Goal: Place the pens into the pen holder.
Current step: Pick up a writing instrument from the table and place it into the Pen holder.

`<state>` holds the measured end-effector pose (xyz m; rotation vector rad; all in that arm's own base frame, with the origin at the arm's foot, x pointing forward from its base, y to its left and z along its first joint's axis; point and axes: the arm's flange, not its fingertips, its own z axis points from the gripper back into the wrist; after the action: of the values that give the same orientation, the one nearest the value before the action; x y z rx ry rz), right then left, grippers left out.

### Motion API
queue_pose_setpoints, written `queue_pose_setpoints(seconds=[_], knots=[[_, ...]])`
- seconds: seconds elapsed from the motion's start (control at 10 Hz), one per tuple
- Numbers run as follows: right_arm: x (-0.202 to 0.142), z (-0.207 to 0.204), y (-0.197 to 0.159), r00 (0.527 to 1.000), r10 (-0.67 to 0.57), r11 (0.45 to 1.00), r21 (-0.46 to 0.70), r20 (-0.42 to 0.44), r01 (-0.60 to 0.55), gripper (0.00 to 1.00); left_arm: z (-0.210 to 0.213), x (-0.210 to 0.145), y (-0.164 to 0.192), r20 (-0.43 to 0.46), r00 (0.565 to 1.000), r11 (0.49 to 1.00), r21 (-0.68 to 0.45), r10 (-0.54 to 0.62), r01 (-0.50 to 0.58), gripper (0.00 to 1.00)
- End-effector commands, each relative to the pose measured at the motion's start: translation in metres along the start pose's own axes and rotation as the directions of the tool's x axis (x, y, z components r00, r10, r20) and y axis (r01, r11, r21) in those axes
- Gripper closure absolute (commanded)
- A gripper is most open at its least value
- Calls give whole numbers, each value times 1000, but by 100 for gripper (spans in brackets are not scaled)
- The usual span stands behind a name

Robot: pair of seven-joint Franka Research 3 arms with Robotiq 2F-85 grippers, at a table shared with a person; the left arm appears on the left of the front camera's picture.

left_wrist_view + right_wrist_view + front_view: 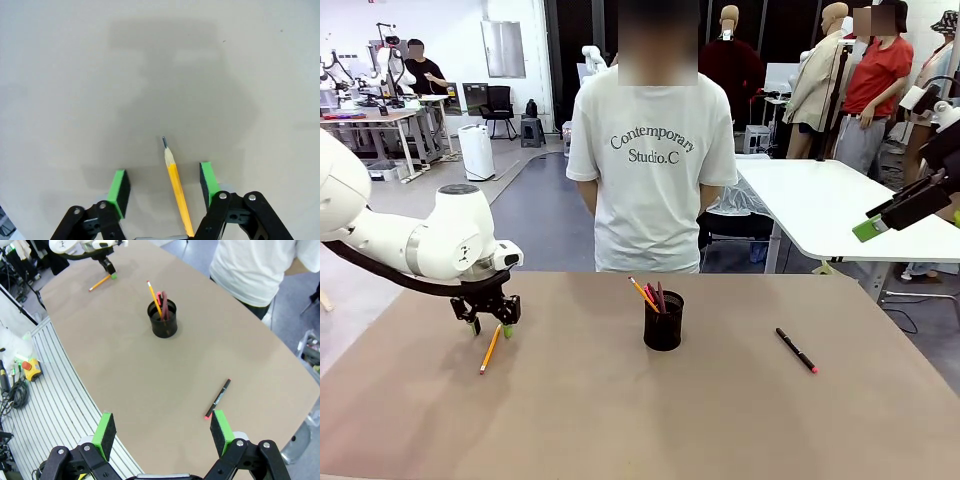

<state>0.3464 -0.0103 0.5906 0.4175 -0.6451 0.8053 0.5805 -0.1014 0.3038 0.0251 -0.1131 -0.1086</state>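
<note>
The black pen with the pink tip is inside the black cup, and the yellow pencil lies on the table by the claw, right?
Not quite. The black pen lies flat on the table, off to the side of the black cup, as the front view shows. The yellow pencil does lie on the table by the left claw.

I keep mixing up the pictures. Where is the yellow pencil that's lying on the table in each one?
Front view: the yellow pencil lies slanted on the table, far left, under the left gripper.
Left wrist view: bottom middle, tip pointing up, between the green pads, touching neither.
Right wrist view: top left, far across the table.
Shared landmark: the left gripper, always right at the pencil.
</note>
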Motion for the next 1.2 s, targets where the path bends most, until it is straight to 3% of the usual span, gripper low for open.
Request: queue_pose_setpoints(seconds=[0.0,0.1,0.2,0.7,1.1], knots=[[2,0,-1,1000,7,1000,17,24,-8,0,6,1,-1,-14,999,999,10,41,-40,68],[2,0,-1,1000,7,1000,17,24,-8,0,7,2,-1,-19,999,999,17,41,-41,87],[2,0,-1,1000,7,1000,17,24,-8,0,8,0,0,-23,999,999,23,43,-42,100],[2,0,-1,1000,7,1000,17,24,-8,0,10,-3,1,-37,998,999,21,43,-42,100],[2,0,-1,1000,7,1000,17,24,-8,0,35,-9,2,31,999,985,-173,-17,22,100]])
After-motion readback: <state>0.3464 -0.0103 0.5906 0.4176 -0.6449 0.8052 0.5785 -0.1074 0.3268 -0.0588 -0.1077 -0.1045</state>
